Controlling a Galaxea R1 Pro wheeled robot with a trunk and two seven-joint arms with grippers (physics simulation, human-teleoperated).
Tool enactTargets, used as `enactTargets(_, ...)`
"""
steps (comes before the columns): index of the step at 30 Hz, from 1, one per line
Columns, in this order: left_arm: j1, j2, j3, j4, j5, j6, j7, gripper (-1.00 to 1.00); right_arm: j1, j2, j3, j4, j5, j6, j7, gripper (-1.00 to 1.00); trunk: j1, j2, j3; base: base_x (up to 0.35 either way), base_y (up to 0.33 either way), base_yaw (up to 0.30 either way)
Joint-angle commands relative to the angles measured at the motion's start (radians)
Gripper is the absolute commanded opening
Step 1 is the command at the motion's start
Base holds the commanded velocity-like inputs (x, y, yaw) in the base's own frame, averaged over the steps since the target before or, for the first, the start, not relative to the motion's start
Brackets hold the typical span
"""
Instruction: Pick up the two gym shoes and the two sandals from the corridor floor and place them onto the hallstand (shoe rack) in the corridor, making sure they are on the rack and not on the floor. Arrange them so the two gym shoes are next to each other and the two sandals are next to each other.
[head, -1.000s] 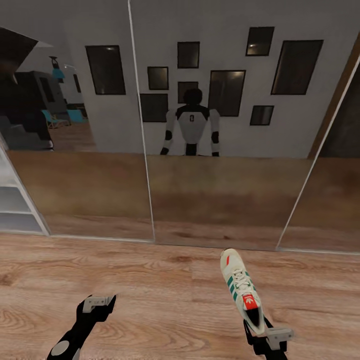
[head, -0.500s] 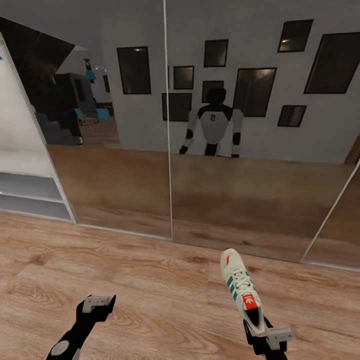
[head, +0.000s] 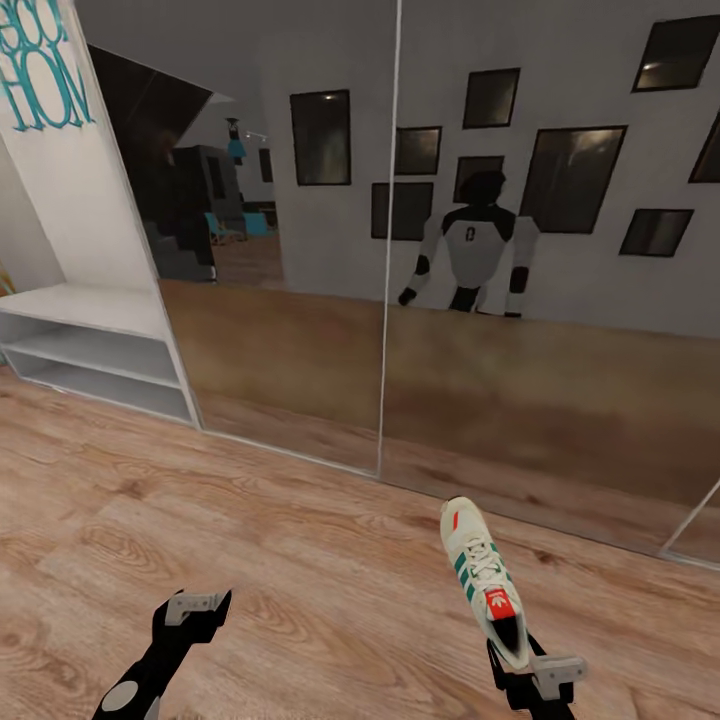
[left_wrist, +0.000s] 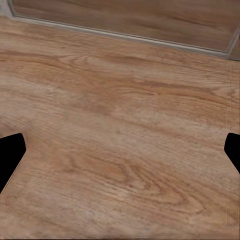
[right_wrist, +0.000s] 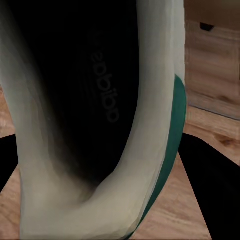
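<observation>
view swung toward hallstand | right hand grips gym shoe

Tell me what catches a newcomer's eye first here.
First, the white, green-striped shoe held by its heel in the right pincer, toe pointing ahead over the floor. Next, the mirrored wall ahead, reflecting the robot. At far left stands the white rack; the left pincer is open.

View swung left; hallstand now in frame at left.
</observation>
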Motion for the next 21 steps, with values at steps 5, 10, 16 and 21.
enactTargets(5, -0.001, -0.001, 0.007, 0.001, -0.005, -0.003, -0.008, 1.0, 0.0, 0.0, -0.009, 0.0, 0.002, -0.003, 0.008, -1.0, 0.0, 0.0, -0.004, 0.0, 0.0, 0.279)
enactTargets(10, -0.001, -0.001, 0.007, 0.0, -0.005, -0.003, -0.008, 1.0, 0.0, 0.0, -0.009, 0.0, 0.002, -0.003, 0.008, -1.0, 0.0, 0.0, -0.006, 0.0, 0.0, 0.279)
enactTargets(16, -0.001, -0.002, 0.006, -0.001, -0.005, -0.003, -0.008, 1.0, 0.0, 0.0, -0.009, 0.0, 0.002, -0.003, 0.008, -1.0, 0.0, 0.0, -0.01, 0.0, 0.0, 0.279)
enactTargets(21, -0.001, -0.002, 0.006, 0.0, -0.005, -0.003, -0.008, 1.0, 0.0, 0.0, -0.009, 0.0, 0.003, -0.003, 0.008, -1.0, 0.0, 0.0, -0.013, 0.0, 0.0, 0.279)
